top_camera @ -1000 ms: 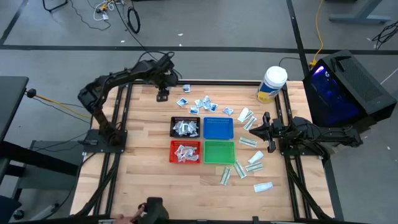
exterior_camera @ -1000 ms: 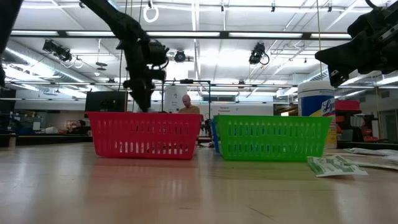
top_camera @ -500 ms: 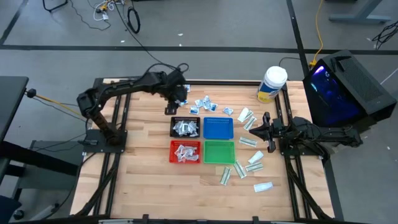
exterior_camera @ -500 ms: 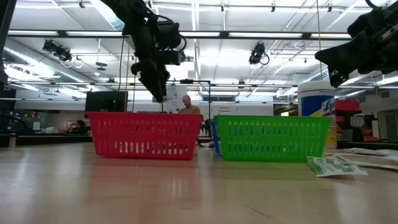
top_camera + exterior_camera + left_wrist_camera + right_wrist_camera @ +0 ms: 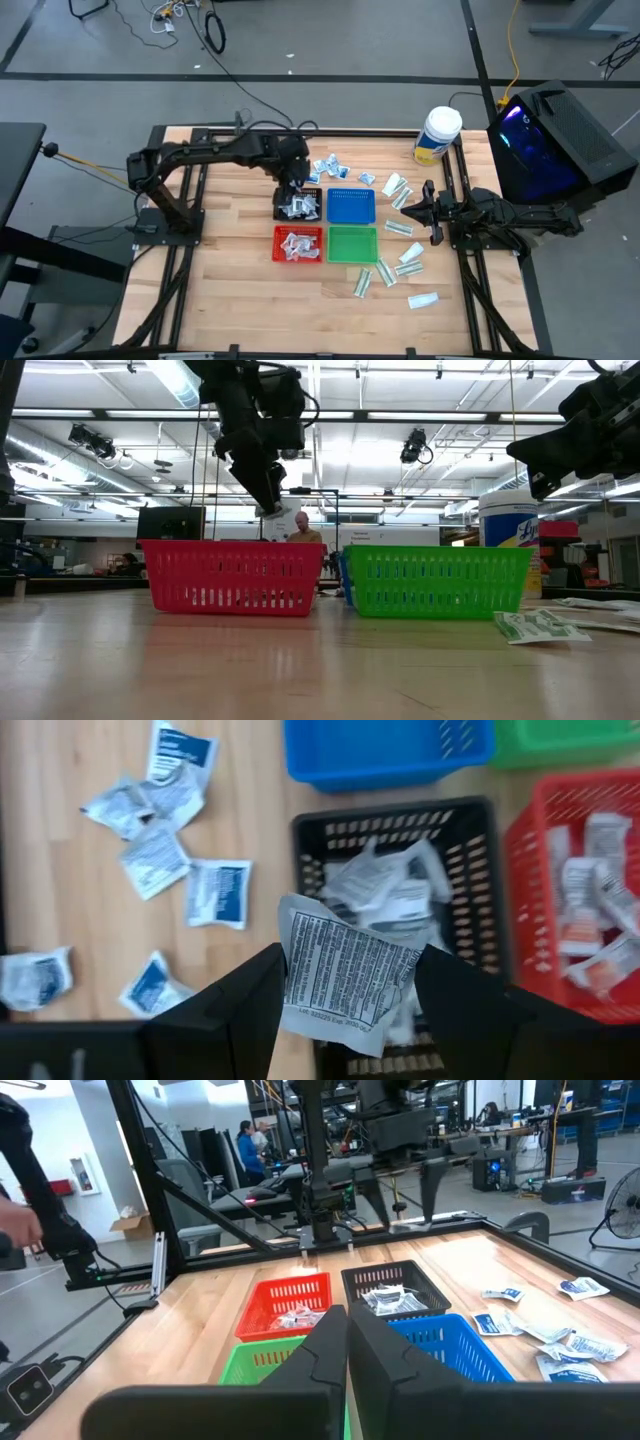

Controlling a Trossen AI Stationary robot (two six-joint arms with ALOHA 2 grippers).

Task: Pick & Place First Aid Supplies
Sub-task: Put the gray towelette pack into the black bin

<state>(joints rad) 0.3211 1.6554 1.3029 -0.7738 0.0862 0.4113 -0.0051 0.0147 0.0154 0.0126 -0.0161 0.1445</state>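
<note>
My left gripper hangs over the black tray, shut on a squarish white packet with printed text. The black tray holds several white packets, and the red tray holds others. Loose squarish packets with bluish print lie flat on the table beyond the trays. Longer white-and-green packets lie flat to the right of the green tray. My right gripper waits shut near the table's right edge. My left gripper pinches the white packet between its two fingers, which sit on the packet's two side edges. It comes from above, pointing down. The packet is lifted clear and hangs crumpled above the black tray, its printed face toward the wrist camera.
The blue tray stands to the right of the black one. A big white jar with a yellow label stands at the far right corner. Bare wood lies to the left of the trays and along the near edge. People show in the room behind.
My left gripper has travelled from the table's far edge toward the right and the near side, and now hangs over the black tray with the packet between its fingers. The right arm has kept still.
</note>
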